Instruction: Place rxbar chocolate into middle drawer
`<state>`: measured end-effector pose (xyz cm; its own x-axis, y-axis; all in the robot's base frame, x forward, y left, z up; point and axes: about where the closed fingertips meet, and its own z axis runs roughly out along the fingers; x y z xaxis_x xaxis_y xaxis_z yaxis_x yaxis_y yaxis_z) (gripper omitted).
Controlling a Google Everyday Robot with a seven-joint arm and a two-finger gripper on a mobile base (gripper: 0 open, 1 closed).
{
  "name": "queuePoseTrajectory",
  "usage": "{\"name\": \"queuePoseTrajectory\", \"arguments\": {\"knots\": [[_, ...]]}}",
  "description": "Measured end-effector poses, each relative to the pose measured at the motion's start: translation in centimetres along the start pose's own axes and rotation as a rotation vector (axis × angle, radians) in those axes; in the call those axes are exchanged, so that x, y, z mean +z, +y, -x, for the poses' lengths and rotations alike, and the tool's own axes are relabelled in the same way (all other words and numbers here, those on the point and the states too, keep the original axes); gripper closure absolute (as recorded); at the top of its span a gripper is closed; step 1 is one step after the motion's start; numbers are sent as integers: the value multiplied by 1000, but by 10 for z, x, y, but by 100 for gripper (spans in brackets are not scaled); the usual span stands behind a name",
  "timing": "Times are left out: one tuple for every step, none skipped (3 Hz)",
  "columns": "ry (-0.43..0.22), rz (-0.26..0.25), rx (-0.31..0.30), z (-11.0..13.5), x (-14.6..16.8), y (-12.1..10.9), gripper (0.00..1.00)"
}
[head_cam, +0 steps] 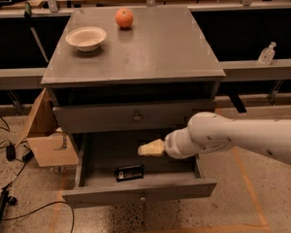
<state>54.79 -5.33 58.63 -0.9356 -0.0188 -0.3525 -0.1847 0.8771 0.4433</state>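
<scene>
The middle drawer [184,188] is pulled open below the cabinet's upper knobbed front [97,118]. The rxbar chocolate [129,172], a small black glossy bar, lies flat on the drawer floor near the front, left of centre. My gripper [149,149], pale and pointing left, hovers inside the drawer opening, above the bar and a little to its right, apart from it. My white arm [233,137] reaches in from the right.
A white bowl [86,37] and an orange round fruit [124,18] sit on the grey cabinet top [160,47]. A cardboard box [43,135] stands left of the cabinet. Cables [9,154] lie on the floor at left. A small bottle [266,54] stands on the right ledge.
</scene>
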Motion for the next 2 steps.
{"name": "queuePoseTrajectory", "arguments": {"knots": [[-50,-7,-30,16,-34,13,17],[-48,-7,-31,16,-34,13,0]]}}
